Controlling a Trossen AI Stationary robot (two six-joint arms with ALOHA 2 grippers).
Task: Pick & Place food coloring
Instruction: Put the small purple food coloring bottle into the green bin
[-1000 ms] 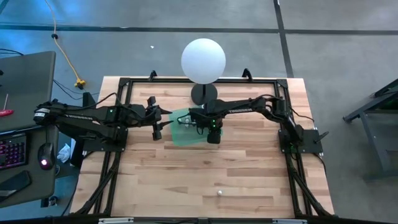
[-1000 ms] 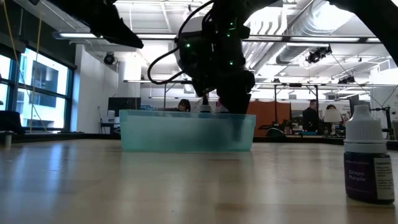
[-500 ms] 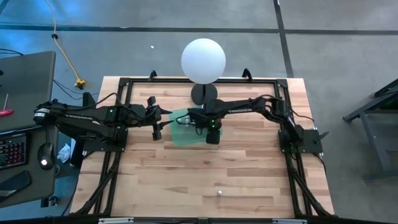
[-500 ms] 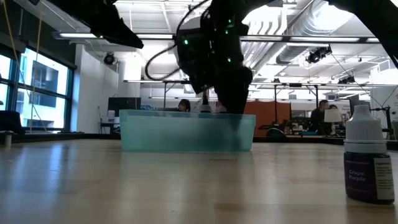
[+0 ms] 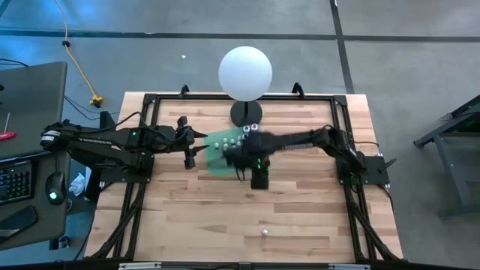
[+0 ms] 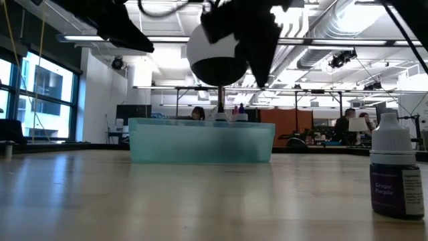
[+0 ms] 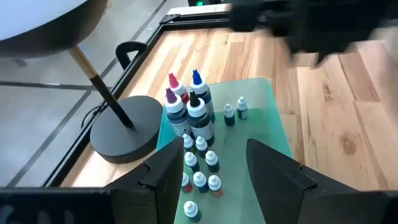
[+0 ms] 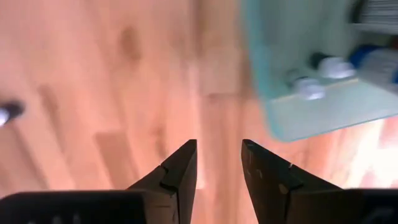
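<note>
Several food coloring bottles [image 7: 200,163] stand upright in a pale green tray [image 5: 219,157] mid-table, in front of the lamp. One more bottle [image 6: 394,175], white-capped with a purple label, stands alone on the wood near the front edge [image 5: 264,232]. My right gripper [image 8: 214,163] hangs open above bare table, just beyond the tray's near right corner [image 5: 259,178], pointing down with nothing between its fingers. My left gripper [image 7: 214,155] stays open in the air at the tray's left side [image 5: 190,154], aimed across the tray.
A white globe lamp [image 5: 245,72] on a black round base [image 7: 124,127] stands just behind the tray. A black frame [image 5: 150,101] runs along the table's edges. Bare wood [image 5: 225,217] lies between the tray and the front edge.
My right gripper has risen out of the tray and moved toward the table's near edge, still pointing down; in the low view it has lifted clear above the tray's rim. The tray and the lone bottle stay where they were.
</note>
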